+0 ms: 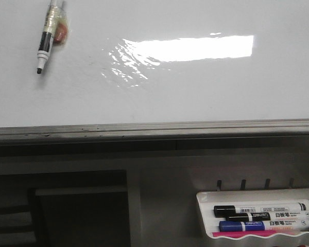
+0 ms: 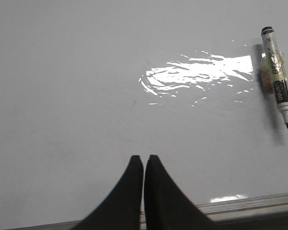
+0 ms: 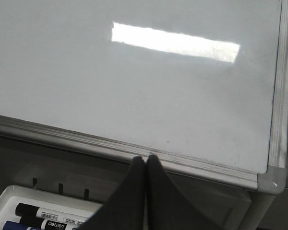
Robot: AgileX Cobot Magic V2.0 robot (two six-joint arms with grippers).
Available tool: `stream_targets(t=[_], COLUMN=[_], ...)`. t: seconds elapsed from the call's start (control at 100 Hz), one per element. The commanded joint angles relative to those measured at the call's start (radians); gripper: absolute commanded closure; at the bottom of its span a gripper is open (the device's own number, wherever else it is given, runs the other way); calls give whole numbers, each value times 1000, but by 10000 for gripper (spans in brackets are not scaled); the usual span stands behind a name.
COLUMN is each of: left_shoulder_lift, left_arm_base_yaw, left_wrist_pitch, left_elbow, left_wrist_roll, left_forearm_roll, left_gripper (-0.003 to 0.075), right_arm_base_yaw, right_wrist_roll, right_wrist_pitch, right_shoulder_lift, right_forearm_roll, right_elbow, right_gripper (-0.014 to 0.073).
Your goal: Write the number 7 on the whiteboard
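The whiteboard (image 1: 195,98) fills the upper part of the front view, glossy white with a grey metal lower edge (image 1: 154,128); its surface is blank, and no number 7 shows on it. An uncapped black marker (image 1: 47,38) wrapped in clear tape lies on the board at the upper left, tip toward me; it also shows in the left wrist view as the marker (image 2: 277,76). My left gripper (image 2: 144,158) is shut and empty over the board near its lower edge. My right gripper (image 3: 145,158) is shut and empty at the board's frame (image 3: 134,148).
A small white tray (image 1: 206,198) at the lower right holds two black markers (image 1: 257,210) and a blue marker (image 1: 262,225). Small hooks (image 1: 242,183) stick up behind it. A dark recess (image 1: 77,211) lies below the board on the left. The board's right corner (image 3: 271,179) shows.
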Motion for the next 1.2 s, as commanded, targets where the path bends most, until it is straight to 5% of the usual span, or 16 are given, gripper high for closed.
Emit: stream_targets(t=[0.0, 0.92, 1.19], left_shoulder_lift=[-30, -30, -30], left_arm_base_yaw=[2, 2, 2], left_wrist_pitch=[-70, -70, -71], left_elbow=[35, 35, 35], left_wrist_roll=[-9, -9, -9], left_forearm_roll=[-9, -17, -269], left_gripper=[741, 741, 741], right_arm_base_yaw=[-7, -7, -7], right_wrist_roll=[-8, -8, -8], right_wrist_pitch=[-82, -100, -153], right_shoulder_lift=[-20, -20, -20], right_forearm_roll=[-12, -12, 175], right_elbow=[32, 32, 32], right_gripper=[665, 665, 665])
